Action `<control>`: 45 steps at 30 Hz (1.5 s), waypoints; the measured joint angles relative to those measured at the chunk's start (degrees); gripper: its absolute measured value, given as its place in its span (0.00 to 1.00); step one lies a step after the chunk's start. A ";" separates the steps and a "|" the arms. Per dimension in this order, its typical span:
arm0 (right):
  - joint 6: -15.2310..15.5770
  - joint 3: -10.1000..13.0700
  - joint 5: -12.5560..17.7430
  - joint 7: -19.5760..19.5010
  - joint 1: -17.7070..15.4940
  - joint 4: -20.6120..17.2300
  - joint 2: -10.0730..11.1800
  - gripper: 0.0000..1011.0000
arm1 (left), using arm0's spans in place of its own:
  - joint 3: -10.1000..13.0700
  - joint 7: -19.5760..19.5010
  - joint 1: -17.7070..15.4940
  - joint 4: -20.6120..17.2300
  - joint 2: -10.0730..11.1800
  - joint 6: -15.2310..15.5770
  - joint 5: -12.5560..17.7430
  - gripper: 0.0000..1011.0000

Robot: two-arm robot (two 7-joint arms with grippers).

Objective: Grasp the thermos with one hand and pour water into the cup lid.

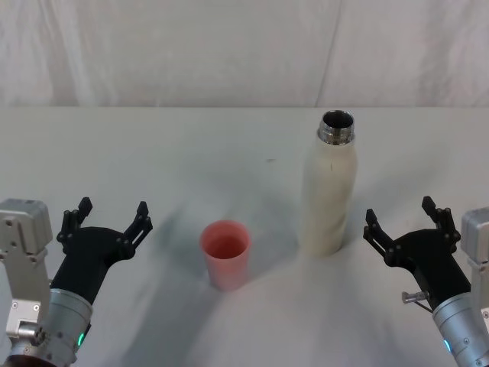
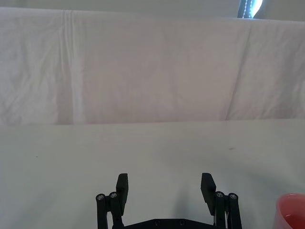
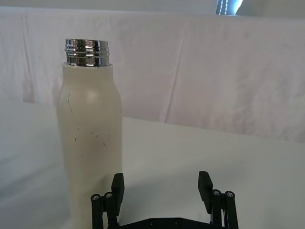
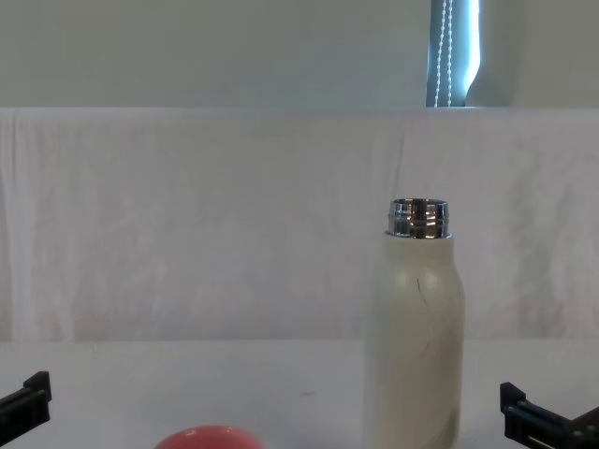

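Thermos [image 1: 330,191] stands upright, uncapped, on desk [image 1: 168,153] w/ cup lid [image 1: 225,253] mouth-up near its left, ready for a pour; right pincer [image 1: 403,220] spread wide beside bottle, probably the grasper; left pincer [image 1: 107,217] also spread, empty.

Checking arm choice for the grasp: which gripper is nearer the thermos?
Right. The right gripper sits open just beside the thermos; the left gripper, also open, is farther away, beyond the cup lid.

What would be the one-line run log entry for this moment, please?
thermos: upright, uncapped, not grasped | cup lid: upright, to its left | left gripper: open, idle | right gripper: open, beside thermos
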 joint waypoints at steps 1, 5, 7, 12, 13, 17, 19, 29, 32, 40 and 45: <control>0.00 0.00 0.00 0.00 0.00 0.00 0.00 0.99 | 0.00 0.00 0.00 0.00 0.00 0.00 0.00 0.99; 0.00 0.00 0.00 0.00 0.00 0.00 0.00 0.99 | 0.00 0.00 0.00 0.00 0.00 0.00 0.00 0.99; 0.00 0.00 0.00 0.00 0.00 0.00 0.00 0.99 | 0.00 0.00 0.00 0.00 0.00 0.00 0.00 0.99; 0.00 0.00 0.00 0.00 0.00 0.00 0.00 0.99 | 0.00 0.00 0.00 0.00 0.00 0.00 0.00 0.99; 0.00 0.00 0.00 0.00 0.00 0.00 0.00 0.99 | 0.00 0.00 0.00 0.00 0.00 0.00 0.00 0.99; 0.00 0.00 0.00 0.00 0.00 0.00 0.00 0.99 | 0.00 0.00 0.00 0.00 0.00 0.00 0.00 0.99; 0.00 0.00 0.00 0.00 0.00 0.00 0.00 0.99 | 0.00 0.00 0.00 0.00 0.00 0.00 0.00 0.99; 1.85 0.78 -0.60 1.84 0.39 -0.59 -0.80 0.99 | 0.00 0.00 0.00 0.00 0.00 0.00 0.00 0.99; 2.65 0.98 -0.29 3.23 0.63 -0.89 -1.03 0.99 | 0.00 0.00 0.00 0.00 0.00 0.00 0.00 0.99; 4.15 1.46 1.25 6.83 1.32 -1.16 -1.97 0.99 | 0.00 0.00 0.00 0.00 0.00 0.00 0.00 0.99; 4.53 1.44 1.09 8.10 1.65 -1.17 -2.65 0.99 | 0.00 0.00 0.00 0.00 0.00 0.00 0.00 0.99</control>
